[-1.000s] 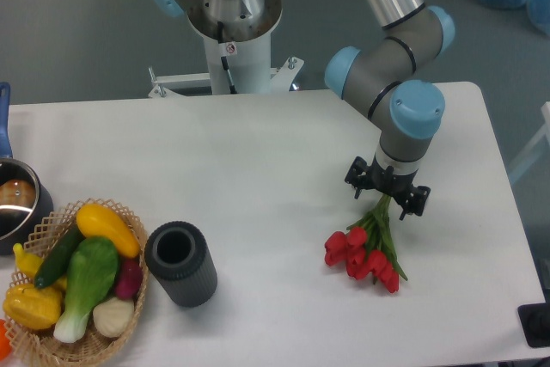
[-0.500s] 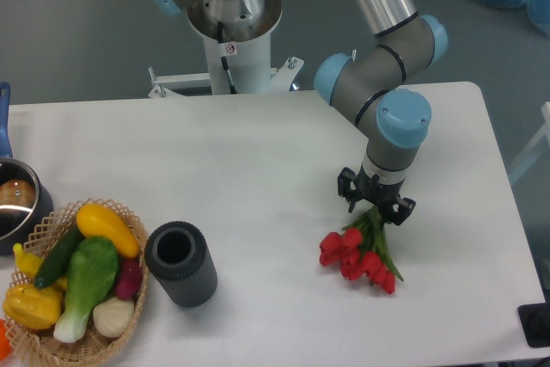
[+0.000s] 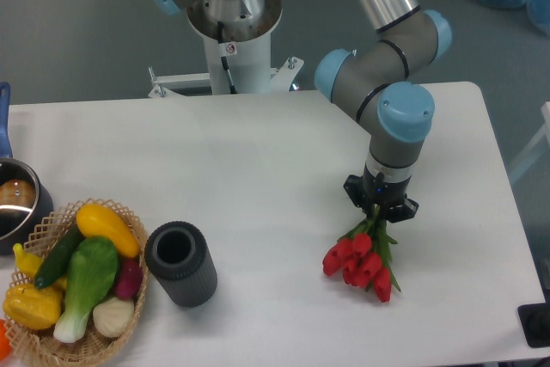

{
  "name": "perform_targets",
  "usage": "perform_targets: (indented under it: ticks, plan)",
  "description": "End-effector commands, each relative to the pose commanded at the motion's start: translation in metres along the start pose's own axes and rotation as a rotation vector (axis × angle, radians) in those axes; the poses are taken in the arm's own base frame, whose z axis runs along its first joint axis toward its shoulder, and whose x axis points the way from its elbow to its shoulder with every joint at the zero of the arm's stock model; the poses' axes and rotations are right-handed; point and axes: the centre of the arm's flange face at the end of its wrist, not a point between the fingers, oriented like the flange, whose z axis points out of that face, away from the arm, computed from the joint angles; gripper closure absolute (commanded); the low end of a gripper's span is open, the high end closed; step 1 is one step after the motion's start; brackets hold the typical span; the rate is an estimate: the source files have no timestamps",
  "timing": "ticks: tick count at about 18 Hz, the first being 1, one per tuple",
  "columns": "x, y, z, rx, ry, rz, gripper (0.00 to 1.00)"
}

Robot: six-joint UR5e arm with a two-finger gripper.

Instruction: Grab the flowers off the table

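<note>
Now the jaws are squeezing the green stems of the flowers (image 3: pixel 362 259) — lifting straight up and slowly looks best, so nothing is slipping onto the table (image 3: pixel 215 169).

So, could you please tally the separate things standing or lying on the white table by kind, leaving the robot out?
Flower bunch: 1, the flowers
Basket of vegetables: 1, the basket
Dark cylinder: 1, the ribbed cylinder
Pot: 1, the pot
Total: 4

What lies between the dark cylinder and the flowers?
Only bare table, in the camera view, between the cylinder and the flowers.
</note>
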Motion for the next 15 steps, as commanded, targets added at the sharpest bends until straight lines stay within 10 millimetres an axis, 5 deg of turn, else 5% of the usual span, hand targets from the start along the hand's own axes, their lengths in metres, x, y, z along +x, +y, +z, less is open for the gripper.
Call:
perform_targets:
  ticks: [3, 6, 15]
  plan:
    - [-0.02, 0.024, -0.03, 0.015, -0.047, -0.041, 1.0]
    - [-0.046, 0.023, -0.059, 0.045, -0.094, -0.047, 1.0]
    - [-0.063, 0.025, -0.083, 0.039, -0.103, 0.018, 1.0]
